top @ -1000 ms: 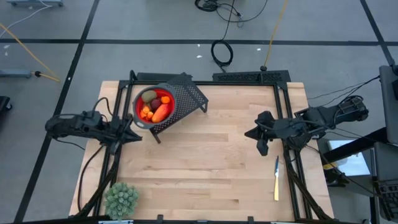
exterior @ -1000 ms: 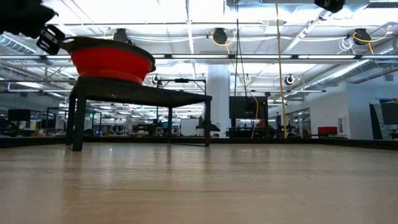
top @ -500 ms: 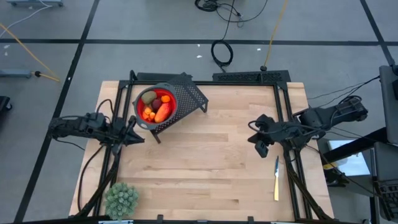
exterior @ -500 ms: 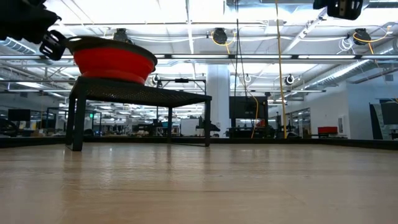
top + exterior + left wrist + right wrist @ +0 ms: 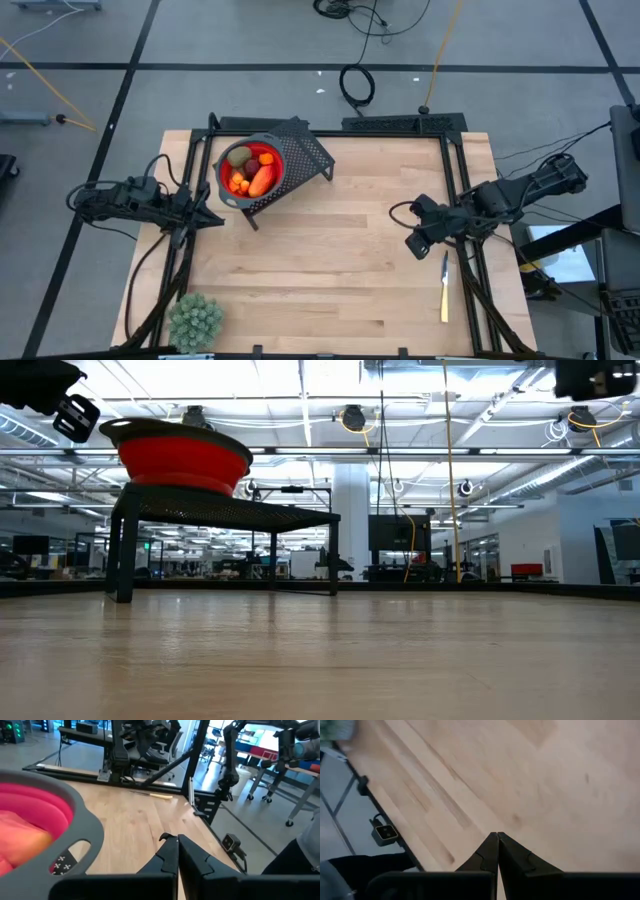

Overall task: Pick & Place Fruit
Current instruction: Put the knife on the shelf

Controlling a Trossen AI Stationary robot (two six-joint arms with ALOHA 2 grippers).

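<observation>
The fruit [image 5: 250, 173], orange, red and brownish-green pieces, lies in a red bowl with a grey rim [image 5: 249, 171]. The bowl stands on a black mesh stand [image 5: 300, 160] at the table's far left; in the low view the bowl [image 5: 180, 457] sits on top of the stand [image 5: 225, 510]. My left gripper [image 5: 218, 220] is shut and empty, just near-left of the bowl's grey handle [image 5: 75, 855]. My right gripper [image 5: 416, 243] is shut and empty above bare wood at the table's right.
A knife with a pale handle [image 5: 444, 290] lies near the table's right edge, close to my right gripper. A pale green spiky plant [image 5: 195, 320] stands at the near left corner. Bare wood [image 5: 330, 260] fills the middle of the table.
My right gripper has moved toward the near edge and turned to point toward the near left. My left gripper has shifted slightly, staying beside the bowl. Both stayed shut.
</observation>
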